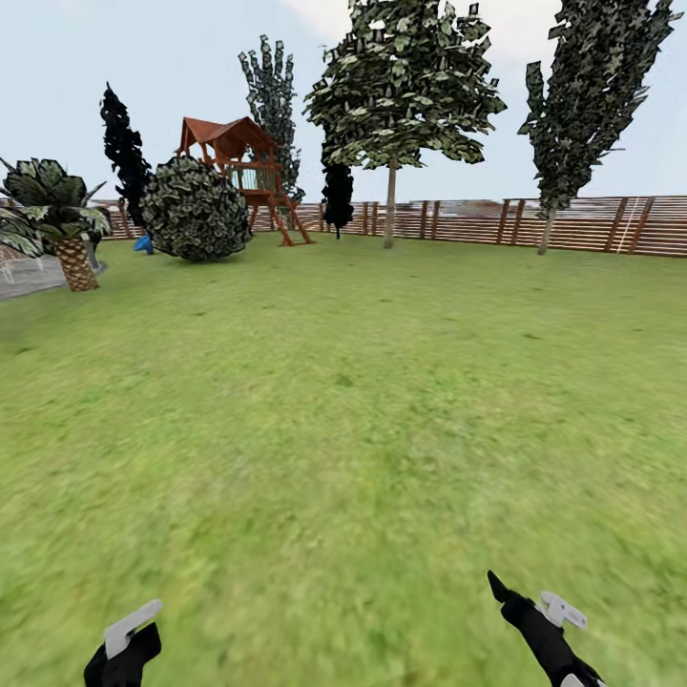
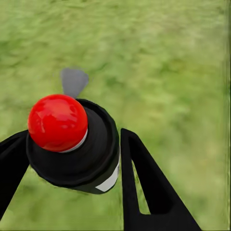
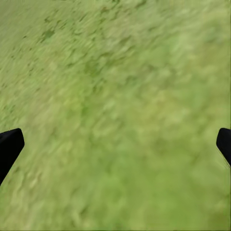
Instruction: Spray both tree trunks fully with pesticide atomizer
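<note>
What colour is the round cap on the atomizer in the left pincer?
Bright red cap, clearest in the left wrist view.

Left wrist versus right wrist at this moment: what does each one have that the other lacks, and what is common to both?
Left wrist view: the left gripper has its jaws closed on the pesticide atomizer, a black body with a round red cap and a grey part pointing ahead. Right wrist view: the right gripper has its jaws wide apart with nothing between them. Shared: black jaw tips at the picture's edge and blurred green lawn beneath.
</note>
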### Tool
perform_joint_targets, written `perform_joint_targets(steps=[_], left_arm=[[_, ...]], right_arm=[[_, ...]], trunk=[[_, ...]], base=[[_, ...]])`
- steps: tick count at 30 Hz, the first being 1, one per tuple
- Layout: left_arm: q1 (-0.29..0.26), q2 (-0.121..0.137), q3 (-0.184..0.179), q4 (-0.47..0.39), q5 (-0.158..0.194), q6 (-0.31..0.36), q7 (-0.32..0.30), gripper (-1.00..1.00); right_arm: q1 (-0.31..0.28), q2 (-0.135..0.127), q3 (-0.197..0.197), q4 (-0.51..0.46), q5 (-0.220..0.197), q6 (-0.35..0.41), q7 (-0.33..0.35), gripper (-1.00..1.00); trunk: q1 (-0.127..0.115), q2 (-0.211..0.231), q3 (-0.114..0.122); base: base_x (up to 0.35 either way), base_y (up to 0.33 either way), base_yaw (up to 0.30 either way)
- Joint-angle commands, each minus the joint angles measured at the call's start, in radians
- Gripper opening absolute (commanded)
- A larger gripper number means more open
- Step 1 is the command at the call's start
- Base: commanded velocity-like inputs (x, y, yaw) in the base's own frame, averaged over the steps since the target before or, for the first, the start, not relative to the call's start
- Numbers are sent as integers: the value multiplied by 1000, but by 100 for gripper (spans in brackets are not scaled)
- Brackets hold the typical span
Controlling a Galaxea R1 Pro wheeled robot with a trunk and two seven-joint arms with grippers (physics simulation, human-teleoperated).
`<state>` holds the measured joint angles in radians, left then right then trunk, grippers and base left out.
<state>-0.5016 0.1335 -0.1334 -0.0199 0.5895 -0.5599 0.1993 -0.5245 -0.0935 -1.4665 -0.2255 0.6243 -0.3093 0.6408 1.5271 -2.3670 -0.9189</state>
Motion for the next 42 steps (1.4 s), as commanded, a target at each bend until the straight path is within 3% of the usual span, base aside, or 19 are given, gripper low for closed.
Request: perform_joint_targets(steps=[1,42], left_arm=[[0,0,-1,0,0,0,0,-100],[0,0,-1,0,0,0,0,-100]], right_arm=[[0,0,0,0,0,0,0,100],[0,0,0,0,0,0,0,100]], trunk=[[0,0,0],[0,0,0]], base=[[301,-161,0],[297,-166,0]])
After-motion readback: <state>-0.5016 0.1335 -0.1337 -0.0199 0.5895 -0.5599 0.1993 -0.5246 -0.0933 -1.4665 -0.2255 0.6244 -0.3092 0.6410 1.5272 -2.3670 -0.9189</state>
